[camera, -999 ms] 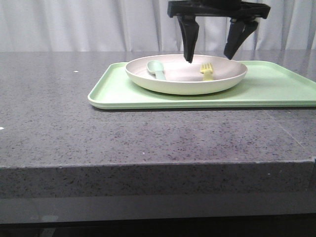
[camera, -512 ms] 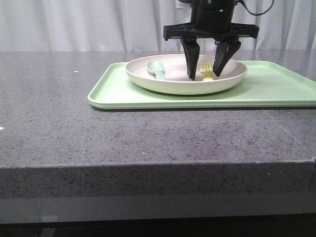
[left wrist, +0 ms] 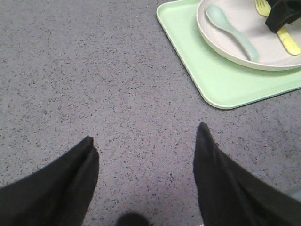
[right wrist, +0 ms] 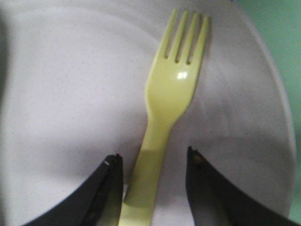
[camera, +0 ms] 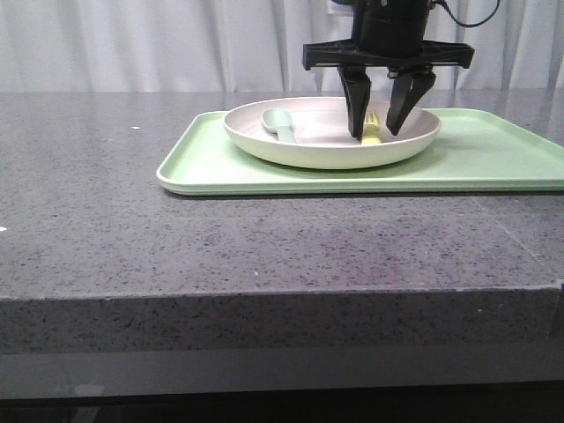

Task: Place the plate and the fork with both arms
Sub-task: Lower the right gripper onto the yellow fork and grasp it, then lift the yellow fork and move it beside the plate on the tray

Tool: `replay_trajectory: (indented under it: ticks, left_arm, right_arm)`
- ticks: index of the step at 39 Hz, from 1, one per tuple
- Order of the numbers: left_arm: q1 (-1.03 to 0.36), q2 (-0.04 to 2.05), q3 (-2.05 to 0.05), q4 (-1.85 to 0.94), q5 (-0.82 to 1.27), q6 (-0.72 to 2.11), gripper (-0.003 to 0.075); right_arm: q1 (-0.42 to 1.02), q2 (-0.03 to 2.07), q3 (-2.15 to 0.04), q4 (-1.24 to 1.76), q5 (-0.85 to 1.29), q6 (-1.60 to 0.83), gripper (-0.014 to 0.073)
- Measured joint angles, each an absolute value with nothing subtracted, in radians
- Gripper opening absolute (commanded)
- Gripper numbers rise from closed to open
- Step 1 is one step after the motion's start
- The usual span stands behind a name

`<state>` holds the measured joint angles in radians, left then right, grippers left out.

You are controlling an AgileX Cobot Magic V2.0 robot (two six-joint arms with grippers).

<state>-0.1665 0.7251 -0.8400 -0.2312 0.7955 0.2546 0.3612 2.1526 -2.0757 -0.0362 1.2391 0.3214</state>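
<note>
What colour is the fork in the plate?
Yellow; the fork shows best in the right wrist view.

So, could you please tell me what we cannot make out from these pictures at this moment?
- Fork: the handle's end runs off the right wrist view's edge between the right tool fingers; contact cannot be told.
- Fork in the front view: partly hidden behind the right tool's fingers.
- Plate: its far side is cut off by the left wrist view's edge.
- Tray: its right end is cut off by the front view's edge.
- Left tool: absent from the front view.
</note>
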Motion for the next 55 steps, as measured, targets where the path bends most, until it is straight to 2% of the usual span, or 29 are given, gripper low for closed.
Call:
replay_trajectory:
  ticks: [15,25,31,55]
  left_arm:
    - [-0.166,0.725,-0.840,-0.231,0.795,0.255,0.0430]
    - [-0.166,0.725,-0.840,-0.231,0.795,0.255,0.0430]
    - [-0.166,0.725,-0.840,-0.231,0.795,0.255,0.0430]
    - [-0.166,0.725,-0.840,-0.231,0.795,0.255,0.0430]
  right_arm:
    - [0.360,2.169,-2.082,-0.032,1.239,0.321,0.0304]
    - [0.360,2.169,-2.084,-0.023,1.239,0.321,0.0169]
    - [0.360,2.169,-2.084,-0.018,1.239,0.322,0.0119]
    - [0.359,2.145,-2.084,-0.024,1.239,0.323,0.0117]
